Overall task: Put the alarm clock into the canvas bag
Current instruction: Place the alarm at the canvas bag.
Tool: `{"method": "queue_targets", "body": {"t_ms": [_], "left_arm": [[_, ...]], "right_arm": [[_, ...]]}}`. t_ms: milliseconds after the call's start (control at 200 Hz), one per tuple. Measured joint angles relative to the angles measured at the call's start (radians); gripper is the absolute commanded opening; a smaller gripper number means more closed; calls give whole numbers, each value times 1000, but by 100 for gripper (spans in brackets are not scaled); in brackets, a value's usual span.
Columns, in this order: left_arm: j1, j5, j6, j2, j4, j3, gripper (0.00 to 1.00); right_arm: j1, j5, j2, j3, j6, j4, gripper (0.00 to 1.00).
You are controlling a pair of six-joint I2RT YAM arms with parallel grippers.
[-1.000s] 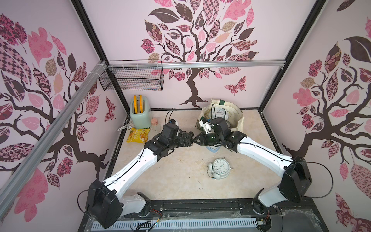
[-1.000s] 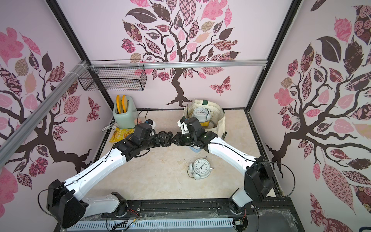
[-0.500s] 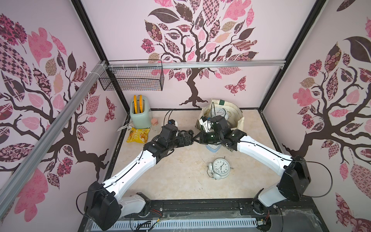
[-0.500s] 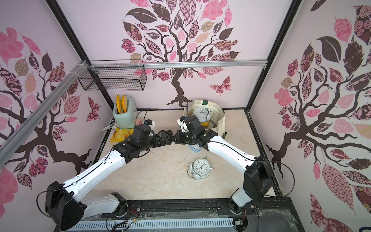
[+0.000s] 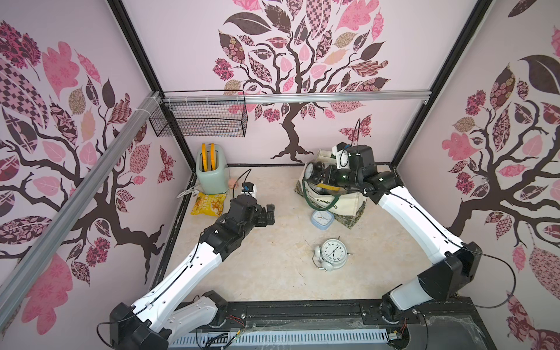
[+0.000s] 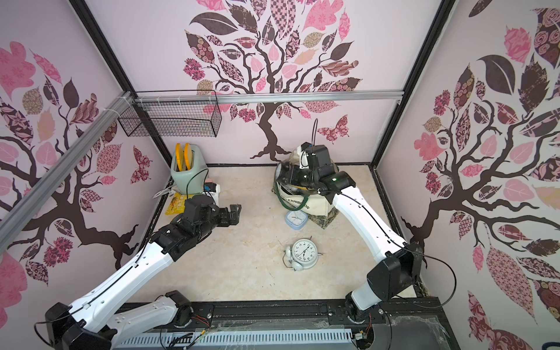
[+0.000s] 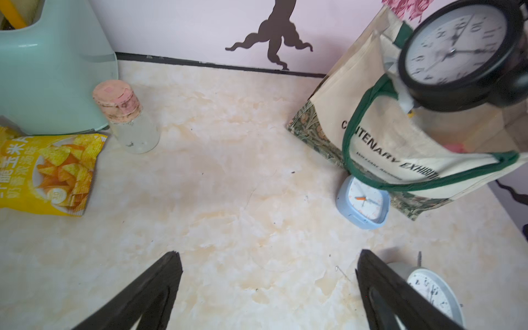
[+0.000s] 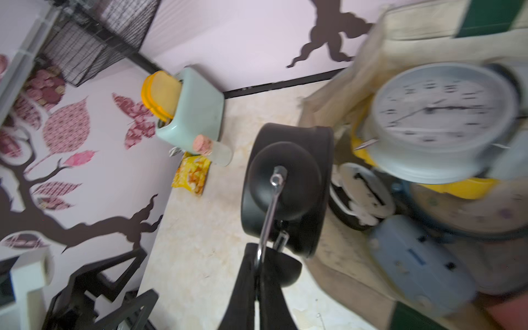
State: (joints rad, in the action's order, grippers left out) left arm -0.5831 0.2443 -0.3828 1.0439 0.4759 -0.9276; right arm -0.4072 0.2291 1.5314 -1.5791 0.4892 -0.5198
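Alarm clock (image 5: pixel 315 175) — black, round, twin bells, white dial — hangs in the upper right of centre in both top views, above the left rim of the canvas bag (image 5: pixel 345 203). Our right claw (image 8: pixel 258 257) is pinched together on its wire handle (image 8: pixel 271 205). We judge it is held there to drop in among the other clocks (image 8: pixel 428 120) inside. Our left claw (image 5: pixel 268 214), left of centre, stands wide apart and empty — well clear of the bag.

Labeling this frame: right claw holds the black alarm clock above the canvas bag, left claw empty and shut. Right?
No: left claw is open, not shut, as the left wrist view shows. Rest stands: right claw holds the black alarm clock above the canvas bag.
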Motion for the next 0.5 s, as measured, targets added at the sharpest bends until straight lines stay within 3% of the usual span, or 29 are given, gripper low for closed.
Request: {"method": "queue_targets", "body": {"t_ms": [185,500], "left_arm": [[0,-1,35,-6,4,68,98],[0,-39,48,-6,-37,111,98]], "right_arm": [[50,-34,7,-5,-23,-56,0],[41,34,164,-125,-73,-87,0]]}}
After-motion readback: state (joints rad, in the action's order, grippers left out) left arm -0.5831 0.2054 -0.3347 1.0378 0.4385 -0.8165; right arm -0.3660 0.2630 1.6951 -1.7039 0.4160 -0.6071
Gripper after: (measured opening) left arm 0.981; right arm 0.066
